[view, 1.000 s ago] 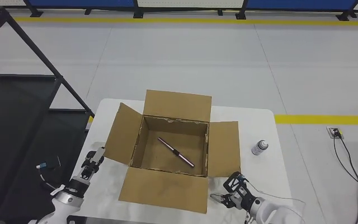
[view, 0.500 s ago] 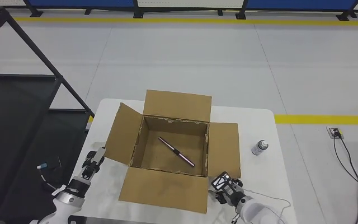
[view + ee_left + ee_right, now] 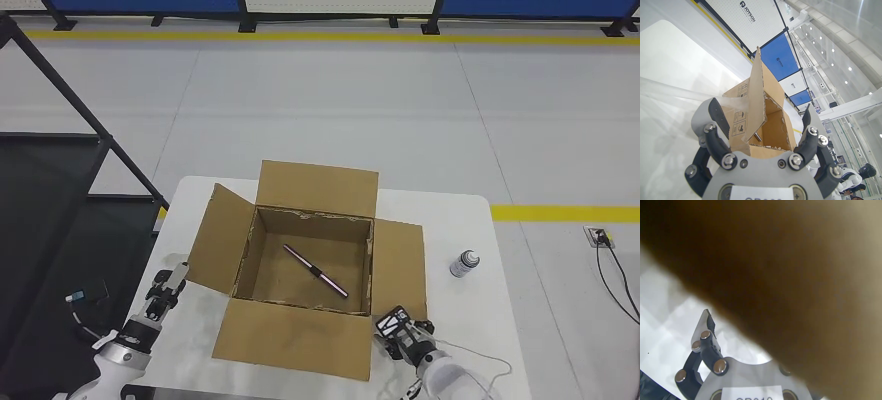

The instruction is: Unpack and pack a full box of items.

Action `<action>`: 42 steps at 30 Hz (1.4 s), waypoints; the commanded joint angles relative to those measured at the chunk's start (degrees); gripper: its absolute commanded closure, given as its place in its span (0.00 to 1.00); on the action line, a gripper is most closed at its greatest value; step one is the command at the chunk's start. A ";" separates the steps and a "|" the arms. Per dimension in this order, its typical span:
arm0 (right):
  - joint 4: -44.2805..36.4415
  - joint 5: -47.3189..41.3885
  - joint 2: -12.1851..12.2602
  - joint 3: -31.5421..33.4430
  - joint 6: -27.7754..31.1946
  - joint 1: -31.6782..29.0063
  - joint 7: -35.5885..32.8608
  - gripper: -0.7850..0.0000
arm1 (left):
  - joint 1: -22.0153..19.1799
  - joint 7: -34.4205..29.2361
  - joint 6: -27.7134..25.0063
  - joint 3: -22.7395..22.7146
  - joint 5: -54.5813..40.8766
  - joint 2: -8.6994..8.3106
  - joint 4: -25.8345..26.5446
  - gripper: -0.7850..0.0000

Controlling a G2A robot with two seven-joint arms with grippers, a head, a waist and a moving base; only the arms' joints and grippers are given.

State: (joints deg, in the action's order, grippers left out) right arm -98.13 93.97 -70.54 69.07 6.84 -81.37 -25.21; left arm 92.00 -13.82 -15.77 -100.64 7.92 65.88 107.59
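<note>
Evidently we rest the open-jawed left gripper (image 3: 761,106) beside the box (image 3: 318,186) while the right gripper (image 3: 399,332), jaws spread, sits under its right flap (image 3: 398,262), likely to lift it.

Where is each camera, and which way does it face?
Top: above the arms, facing down on the table, open box, rod and can; both arms at the near edge.
Left wrist: on the left wrist, facing past open jaws at the box's corner.
Right wrist: on the right wrist, close against the box's cardboard; one jaw shows.
Shared: the rod in the box, in top and left wrist views.
</note>
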 commanded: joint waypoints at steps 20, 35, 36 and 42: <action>-3.68 6.25 -0.04 2.75 -8.35 -5.57 1.96 0.00 | 0.21 -0.14 -0.20 -0.18 0.91 0.15 0.68 0.00; -4.42 0.59 0.63 7.21 -1.78 -11.63 12.07 0.00 | -0.32 -0.31 0.09 0.30 1.32 0.28 0.52 0.00; -4.03 0.76 0.53 6.63 -2.22 -11.33 12.22 0.00 | -0.37 -0.30 0.11 0.34 1.35 0.29 0.50 0.00; -1.82 2.07 -0.25 3.34 -6.36 -8.82 11.71 0.00 | -0.40 -0.49 0.10 0.28 1.44 0.31 0.33 0.00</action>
State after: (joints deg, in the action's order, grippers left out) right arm -100.34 95.94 -70.69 72.84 0.86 -90.69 -13.42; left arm 91.57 -14.28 -15.64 -100.28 9.37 66.20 107.97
